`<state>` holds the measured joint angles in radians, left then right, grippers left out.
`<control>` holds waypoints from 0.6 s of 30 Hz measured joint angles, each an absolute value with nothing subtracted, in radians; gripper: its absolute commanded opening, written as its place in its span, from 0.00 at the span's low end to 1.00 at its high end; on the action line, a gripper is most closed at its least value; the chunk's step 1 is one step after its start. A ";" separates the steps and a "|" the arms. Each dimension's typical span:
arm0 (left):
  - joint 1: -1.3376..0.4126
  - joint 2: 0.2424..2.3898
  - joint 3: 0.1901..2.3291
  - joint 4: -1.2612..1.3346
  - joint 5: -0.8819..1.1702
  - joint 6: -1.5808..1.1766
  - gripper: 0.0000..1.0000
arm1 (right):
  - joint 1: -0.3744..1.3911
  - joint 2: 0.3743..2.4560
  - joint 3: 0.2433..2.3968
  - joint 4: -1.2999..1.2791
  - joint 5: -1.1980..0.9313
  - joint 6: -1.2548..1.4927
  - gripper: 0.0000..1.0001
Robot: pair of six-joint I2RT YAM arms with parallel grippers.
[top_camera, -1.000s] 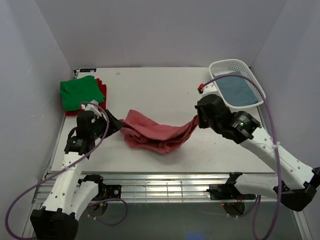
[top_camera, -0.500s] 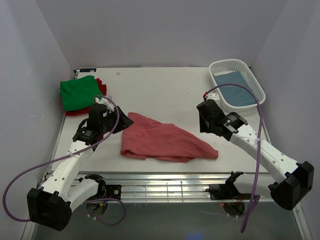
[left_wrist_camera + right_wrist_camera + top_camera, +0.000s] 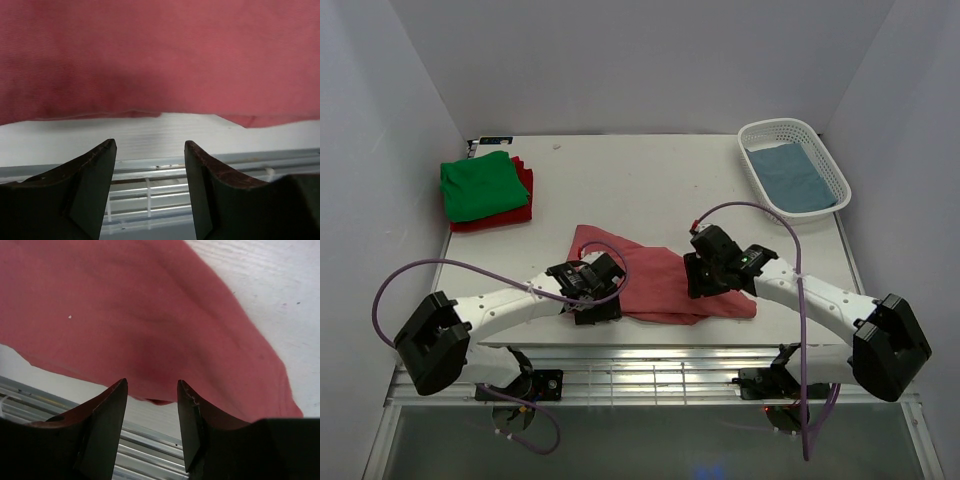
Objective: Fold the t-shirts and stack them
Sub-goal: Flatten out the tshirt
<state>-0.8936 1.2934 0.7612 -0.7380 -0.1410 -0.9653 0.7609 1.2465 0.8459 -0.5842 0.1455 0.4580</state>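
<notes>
The dusty pinkish-red t-shirt (image 3: 650,272) lies spread flat on the table's near middle. Both grippers hover low over its near edge. My left gripper (image 3: 594,300) is open above the shirt's left part; in the left wrist view the shirt (image 3: 160,55) ends just beyond the empty fingertips (image 3: 107,150). My right gripper (image 3: 700,288) is open over the right part, and the hem of the shirt (image 3: 125,305) sits right at its tips with nothing held. The green t-shirt (image 3: 478,184) lies folded on the dark red one (image 3: 523,196) at the back left. The grey-blue t-shirt (image 3: 796,176) lies in the basket.
The white lattice basket (image 3: 778,129) stands at the back right corner. White walls close in the table (image 3: 640,180) on three sides. The metal rail of the near table edge (image 3: 150,175) shows just below both grippers.
The right gripper let go of the raised shirt corner and the shirt dropped flat. Both arms then swung inward and down to the shirt's near edge, jaws open.
</notes>
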 measured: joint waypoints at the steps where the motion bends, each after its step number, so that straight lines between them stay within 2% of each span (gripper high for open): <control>1: -0.896 1.303 0.761 -0.743 -0.150 -0.969 0.69 | 0.769 1.259 0.836 -0.570 0.133 0.461 0.51; 11: -0.896 1.321 0.762 -0.757 -0.288 -0.996 0.72 | 0.827 1.372 0.768 -0.454 0.054 0.488 0.48; 14: -0.896 1.355 0.768 -0.751 -0.300 -0.996 0.72 | 0.839 1.397 0.767 -0.437 0.049 0.494 0.38; 16: -0.896 1.390 0.768 -0.739 -0.305 -0.995 0.70 | 0.847 1.407 0.751 -0.416 0.046 0.502 0.17; 17: -0.896 1.403 0.768 -0.734 -0.310 -0.995 0.67 | 0.847 1.409 0.748 -0.413 0.044 0.502 0.17; 18: -0.896 1.411 0.768 -0.727 -0.319 -0.993 0.61 | 0.848 1.414 0.742 -0.406 0.041 0.507 0.09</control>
<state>-0.8963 1.4109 0.7677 -0.7273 -0.3191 -0.9928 0.8482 1.4139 0.7418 -0.4061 0.0414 0.5072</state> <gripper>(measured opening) 0.680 0.195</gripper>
